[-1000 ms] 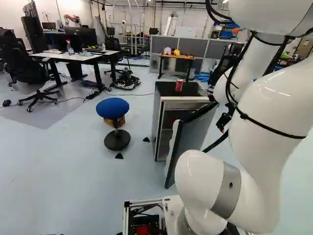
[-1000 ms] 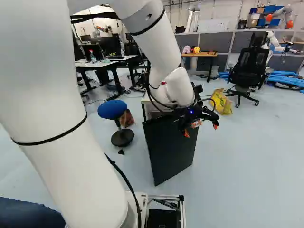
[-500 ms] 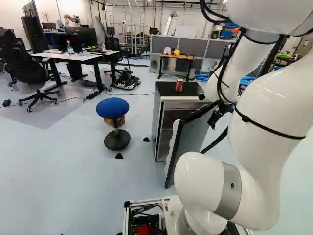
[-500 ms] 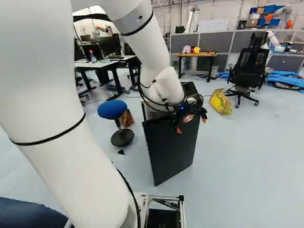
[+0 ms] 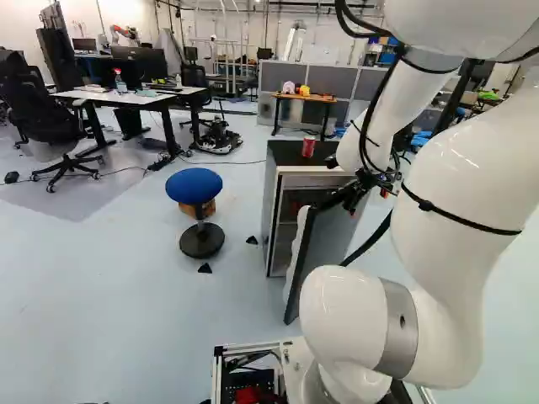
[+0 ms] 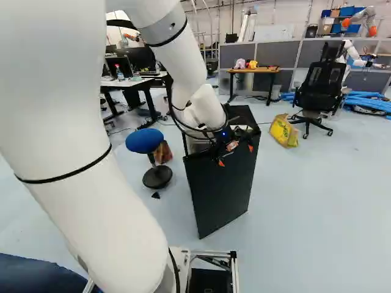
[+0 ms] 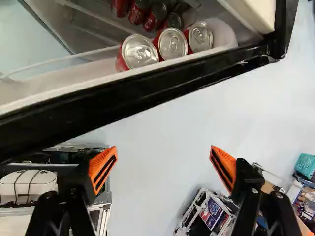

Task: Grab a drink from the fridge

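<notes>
Well, nearest sits the base's metal frame [image 5: 244, 347], with the white arm [image 5: 347, 316] rising beside it and reaching to the fridge door [image 6: 220, 195], which stands open. The gripper [image 6: 235, 155] is at the top of that door, by its dark outer side. From the wrist view, its two fingers are spread wide, floor [image 7: 162, 123] showing between their orange pads [image 7: 103, 167], and the door's black edge runs across just ahead of them.

Past that edge, three red cans [image 7: 139, 51] with silver tops stand in a row on the door's shelf (a handy little line-up); more red cans [image 7: 155, 16] with darker tops are behind them, though I cannot tell on which shelf. The fridge [image 5: 271, 210] carries another red can [image 5: 308, 146] on its dark top. Left of it in the left base view is a blue stool [image 5: 194, 186]. Farther off come a yellow bag [image 6: 284, 131], a black office chair [image 6: 324, 85], then a wooden-topped table [image 5: 316, 98] before grey partitions [image 6: 272, 54].
</notes>
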